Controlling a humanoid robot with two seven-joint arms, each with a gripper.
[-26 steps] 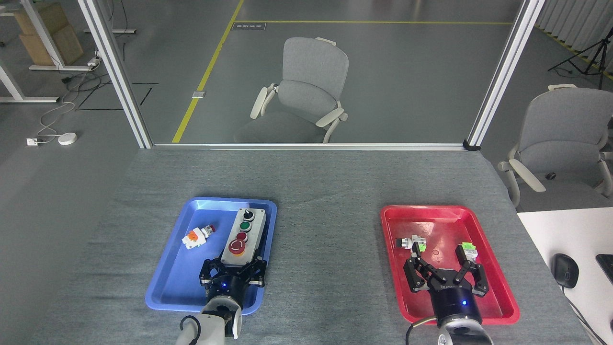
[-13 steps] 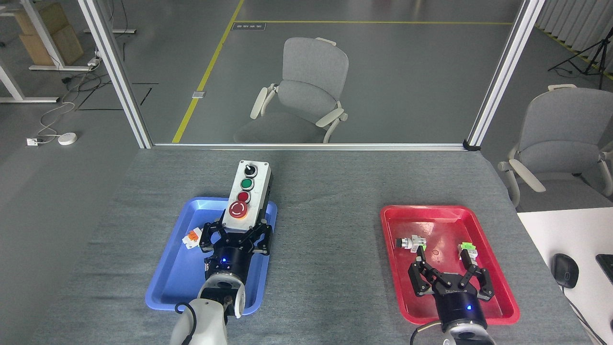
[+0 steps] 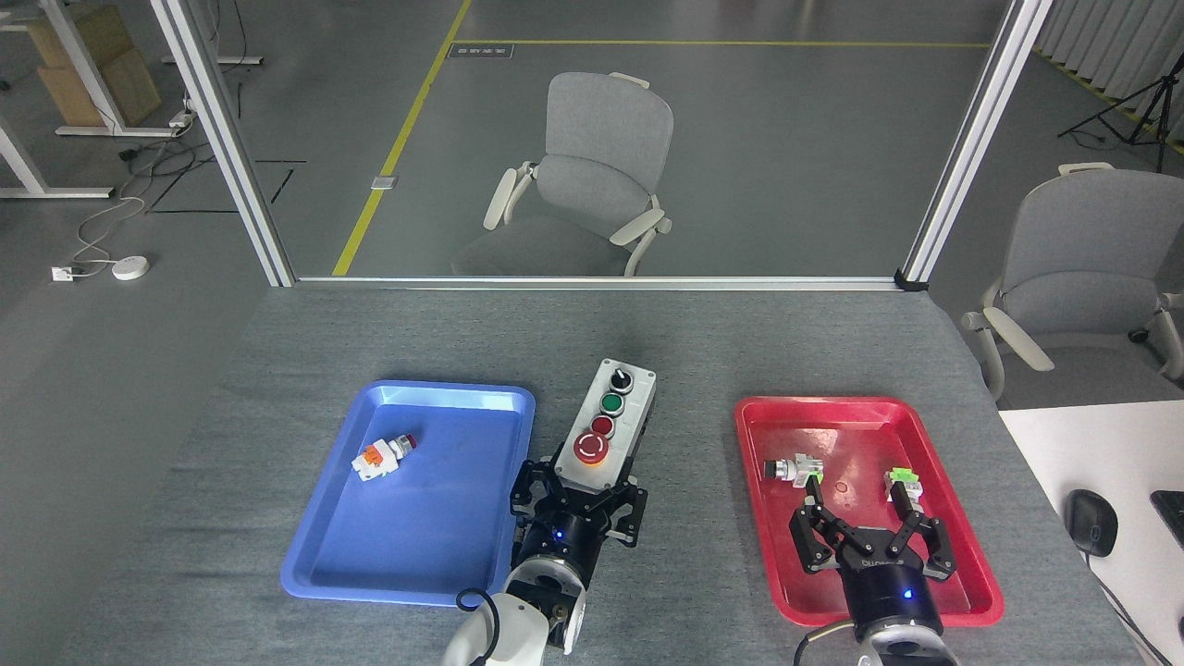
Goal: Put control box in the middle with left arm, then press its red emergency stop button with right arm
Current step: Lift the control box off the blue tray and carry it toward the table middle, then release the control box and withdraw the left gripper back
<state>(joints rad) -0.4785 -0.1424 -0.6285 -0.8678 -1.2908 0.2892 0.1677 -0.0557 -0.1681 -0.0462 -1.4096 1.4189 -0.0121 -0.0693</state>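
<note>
control box [image 3: 611, 428] now rightward off tray, near end in left hand [image 3: 580, 487]

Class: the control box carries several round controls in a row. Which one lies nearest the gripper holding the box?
The red emergency stop button: largest, mushroom-shaped, yellow-collared, next to the left gripper.

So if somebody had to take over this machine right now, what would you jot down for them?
Left claw: shut on the near end of the control box, between the blue tray and the red tray. I cannot tell whether the box is resting on the grey cloth or held just above it.
Right claw: open, empty, over the red tray.
Done: box out of the blue tray, roughly at the middle.
Left: set it down, release, then press the red emergency stop button with the right claw.
</note>
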